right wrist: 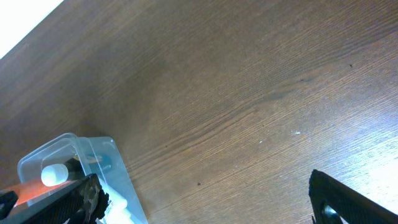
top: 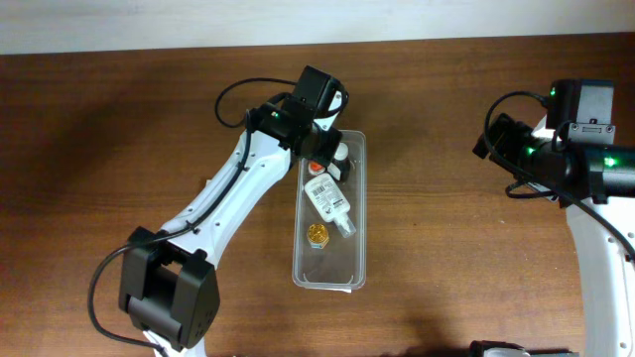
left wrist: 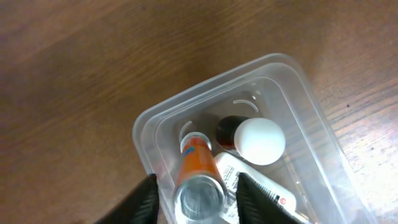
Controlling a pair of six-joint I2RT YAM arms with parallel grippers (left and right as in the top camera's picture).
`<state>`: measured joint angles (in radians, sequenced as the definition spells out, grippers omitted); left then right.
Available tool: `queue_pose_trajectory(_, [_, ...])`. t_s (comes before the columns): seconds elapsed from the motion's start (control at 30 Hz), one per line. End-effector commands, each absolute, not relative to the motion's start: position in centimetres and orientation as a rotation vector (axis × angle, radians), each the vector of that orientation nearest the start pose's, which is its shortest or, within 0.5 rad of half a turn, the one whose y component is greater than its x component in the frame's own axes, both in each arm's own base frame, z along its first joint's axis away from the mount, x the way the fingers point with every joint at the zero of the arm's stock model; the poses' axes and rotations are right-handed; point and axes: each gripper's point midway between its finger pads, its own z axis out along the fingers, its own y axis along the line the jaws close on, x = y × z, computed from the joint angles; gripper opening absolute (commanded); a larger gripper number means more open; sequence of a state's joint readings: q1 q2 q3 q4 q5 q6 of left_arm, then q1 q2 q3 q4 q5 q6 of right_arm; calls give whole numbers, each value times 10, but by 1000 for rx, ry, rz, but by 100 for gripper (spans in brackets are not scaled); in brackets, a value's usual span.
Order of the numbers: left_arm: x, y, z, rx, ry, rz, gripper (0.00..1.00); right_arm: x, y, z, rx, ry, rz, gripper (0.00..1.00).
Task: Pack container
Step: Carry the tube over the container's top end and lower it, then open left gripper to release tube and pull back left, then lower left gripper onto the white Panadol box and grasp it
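The clear plastic container (top: 358,213) lies lengthwise at the table's middle. It also shows in the left wrist view (left wrist: 149,121) and the right wrist view (right wrist: 93,152). In it are an orange bottle with a clear cap (left wrist: 198,163), a dark bottle with a white cap (left wrist: 258,140), a white labelled bottle (top: 327,198) and a small gold-capped jar (top: 317,235). My left gripper (left wrist: 198,186) is over the container's far end (top: 319,149). It is open, with its fingers either side of the orange bottle and gaps showing. My right gripper (right wrist: 202,193) is open and empty, far to the right (top: 488,142).
The wooden table (top: 119,149) surrounds the container. A pale wall strip (top: 198,20) runs along the far edge. The right arm's body (top: 585,159) stands at the right side.
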<state>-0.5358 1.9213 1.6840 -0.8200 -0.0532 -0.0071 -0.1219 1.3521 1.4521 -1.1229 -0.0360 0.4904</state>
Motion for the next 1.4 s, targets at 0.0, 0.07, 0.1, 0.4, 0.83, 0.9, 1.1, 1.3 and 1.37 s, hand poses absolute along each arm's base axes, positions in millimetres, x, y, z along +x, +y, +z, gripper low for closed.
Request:
queue_pose_trajectory(0.0, [427, -236, 161, 657, 2509, -82, 51, 328, -34, 247, 769, 2483, 186, 98])
queue_pose_trajectory(0.07, [426, -235, 170, 653, 2499, -86, 55, 328, -34, 247, 769, 2483, 186, 98])
queue_pose_trajectory(0.1, [425, -235, 178, 651, 2491, -89, 57, 328, -34, 247, 769, 2483, 186, 98])
queue_pose_trajectory(0.4, [399, -191, 256, 578, 2455, 65, 70, 328, -34, 247, 769, 2483, 186, 98])
queue_pose_trajectory(0.83, [336, -40, 185, -120, 2973, 248, 87, 328, -34, 247, 769, 2483, 186, 98])
queue_pose_trajectory(0.9, [329, -31, 161, -171, 3027, 223, 87, 328, -34, 247, 769, 2483, 186, 98])
queue_pose_trajectory(1.1, [316, -38, 87, -57, 3127, -84, 99, 328, -34, 247, 769, 2483, 186, 99])
queue_pose_trajectory(1.3, [316, -26, 55, -47, 3121, -85, 99, 328, -34, 247, 769, 2483, 186, 98])
queue_pose_trajectory(1.37, [321, -26, 49, -28, 3110, -82, 99, 328, -34, 247, 769, 2483, 186, 98])
